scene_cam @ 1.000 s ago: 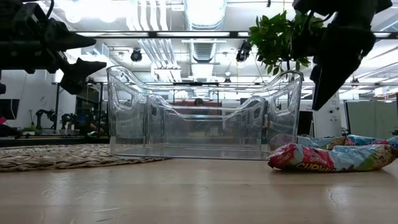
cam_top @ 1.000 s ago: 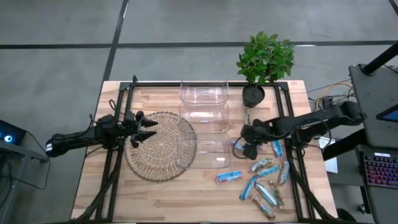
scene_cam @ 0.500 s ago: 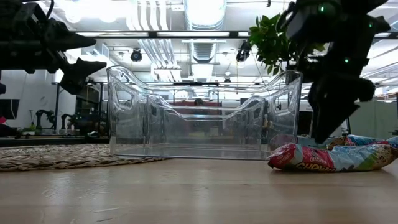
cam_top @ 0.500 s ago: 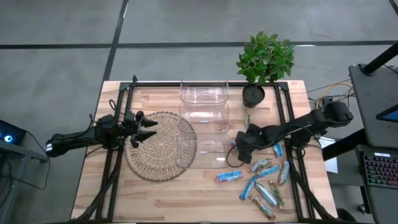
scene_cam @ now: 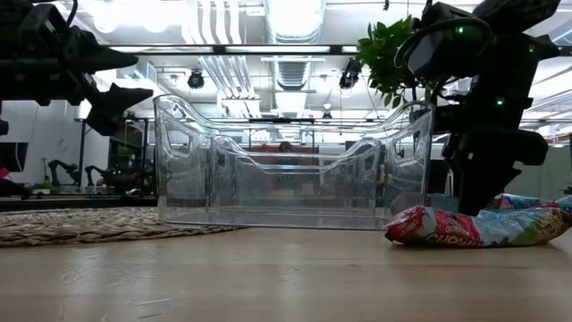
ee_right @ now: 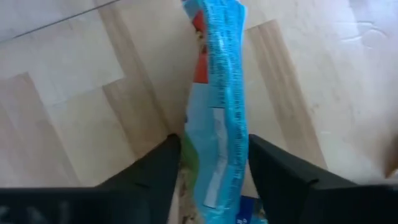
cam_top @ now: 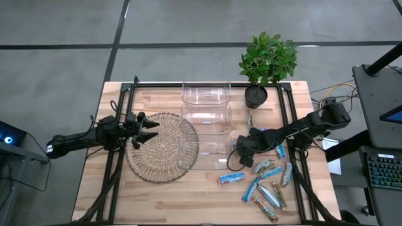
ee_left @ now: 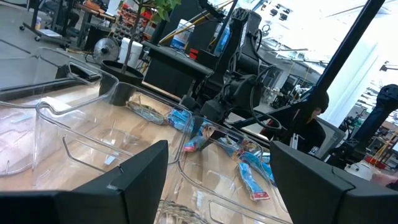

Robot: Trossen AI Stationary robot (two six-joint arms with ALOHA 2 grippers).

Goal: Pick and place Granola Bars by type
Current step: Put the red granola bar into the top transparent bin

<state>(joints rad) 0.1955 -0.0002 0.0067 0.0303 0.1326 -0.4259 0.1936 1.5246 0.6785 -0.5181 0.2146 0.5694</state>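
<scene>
The right end effector (ee_right: 208, 163) straddles a blue granola bar (ee_right: 217, 106) on the table (ee_right: 74, 93), fingers closing about its middle; light, crinkly and slippery, it seems best pinched mid-length across its width.

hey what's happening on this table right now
The right pincer is down on the wooden table beside the nearest clear bin, with its fingers on either side of a blue granola bar. More bars lie scattered nearby. The left pincer waits open above the woven mat. All three bins look empty.
</scene>
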